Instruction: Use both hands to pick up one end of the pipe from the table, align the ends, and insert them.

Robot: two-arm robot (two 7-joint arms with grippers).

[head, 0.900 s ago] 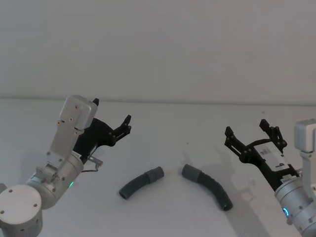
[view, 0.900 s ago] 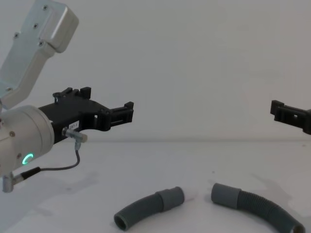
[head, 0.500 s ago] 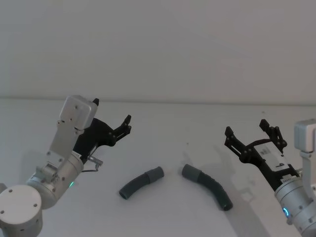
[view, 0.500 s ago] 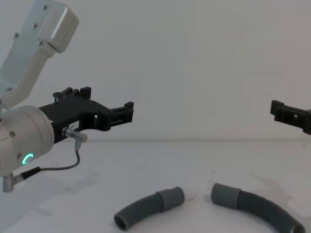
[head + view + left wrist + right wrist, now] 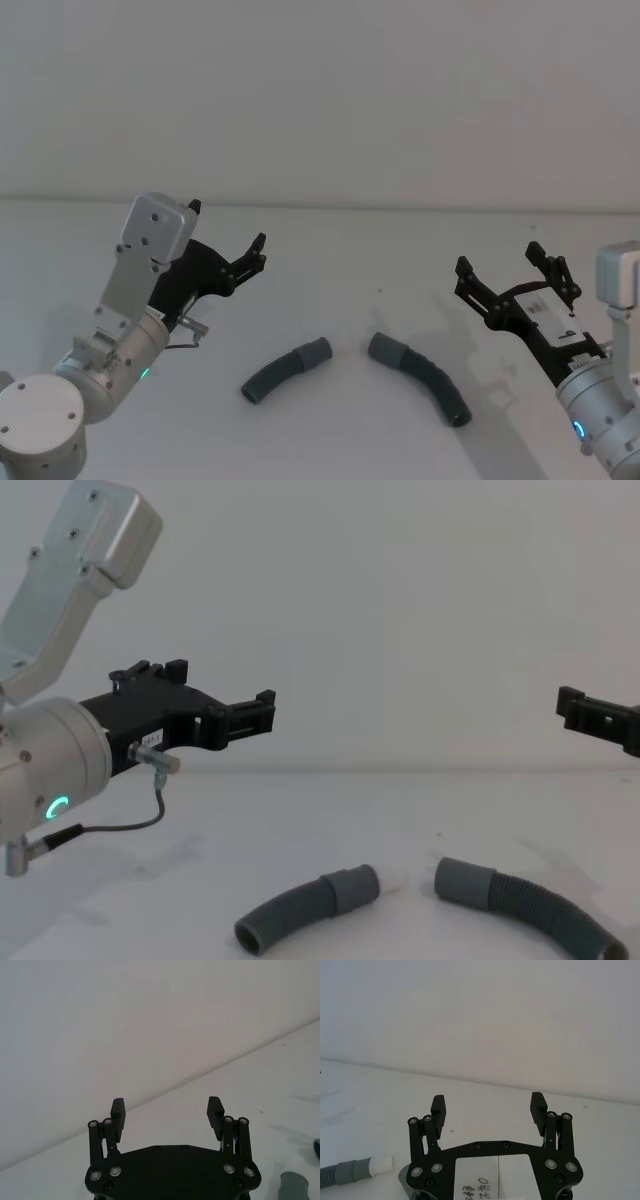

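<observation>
Currently left pipe piece (image 5: 278, 374) & right pipe piece (image 5: 432, 384) are lying on the bench (image 5: 350, 270), left cuff (image 5: 315, 352) facing right cuff (image 5: 384, 348), slightly apart. Left hand (image 5: 228, 228) & right hand (image 5: 498, 260) are hovering above, both spread wide, empty. Risk: curved ribbed hose rolling/flexing under pinch, cuffs going off-axis, jamming.

left gripper (image 5: 228, 223) raised, fingers apart | right gripper (image 5: 498, 258) raised, fingers apart
</observation>
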